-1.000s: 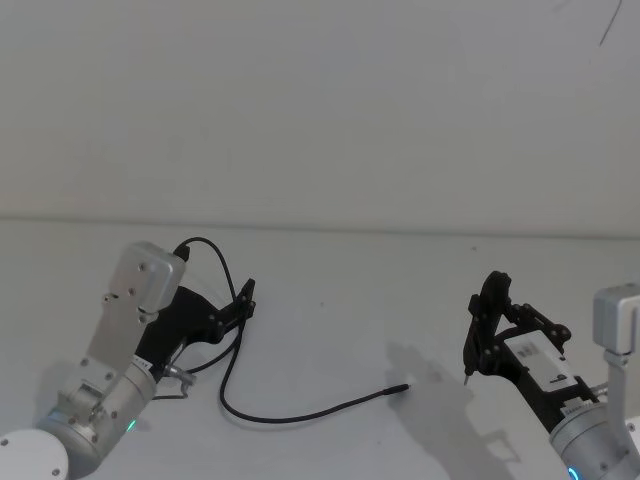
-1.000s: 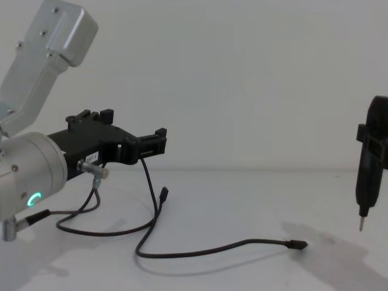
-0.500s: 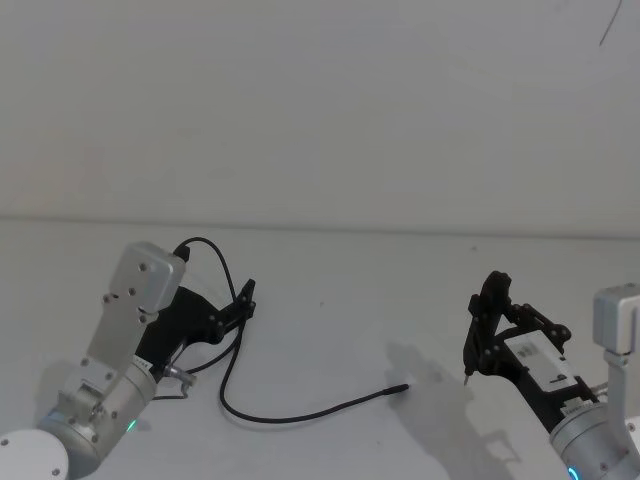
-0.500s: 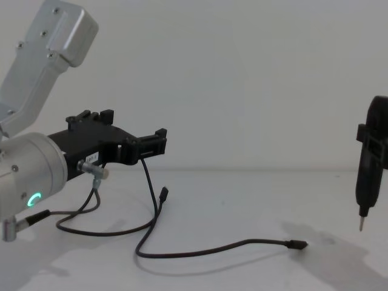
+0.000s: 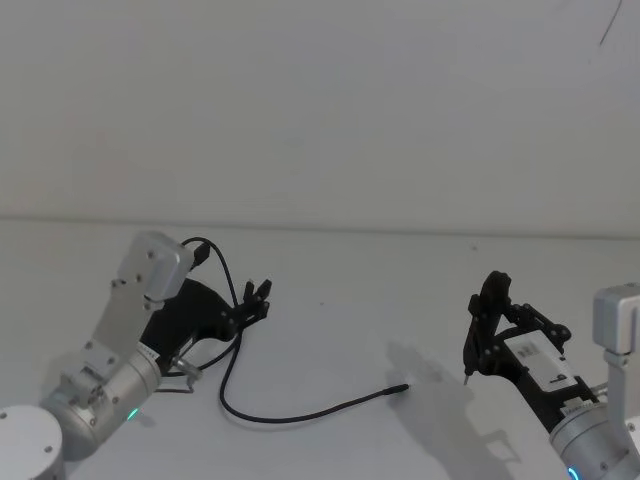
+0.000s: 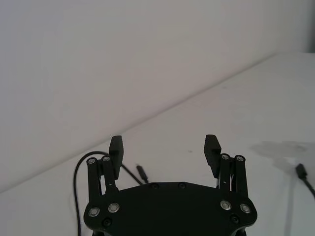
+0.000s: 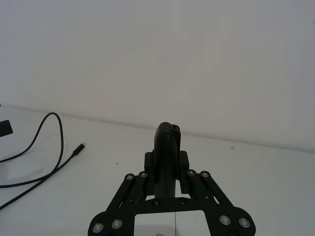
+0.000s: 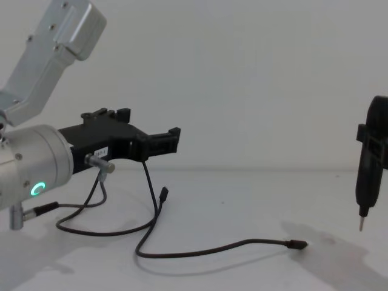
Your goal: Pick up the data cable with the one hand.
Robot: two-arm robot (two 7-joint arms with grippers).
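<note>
Cable first: I see the data cable (image 5: 300,419) lying slack on the white table (image 5: 340,270). It bends from a loop at the far left round to a small plug (image 5: 401,386) near the middle. Its other plug (image 8: 163,194) rests on the table just beyond the left gripper (image 5: 258,298). That gripper hangs above the cable's left bend with its fingers (image 6: 115,147) spread wide and nothing between them. A looping black wire (image 8: 91,203) droops from that arm. Well apart on the right, the right gripper (image 7: 167,164) is clamped on a slim black tool (image 8: 370,176), metal tip pointing down.
</note>
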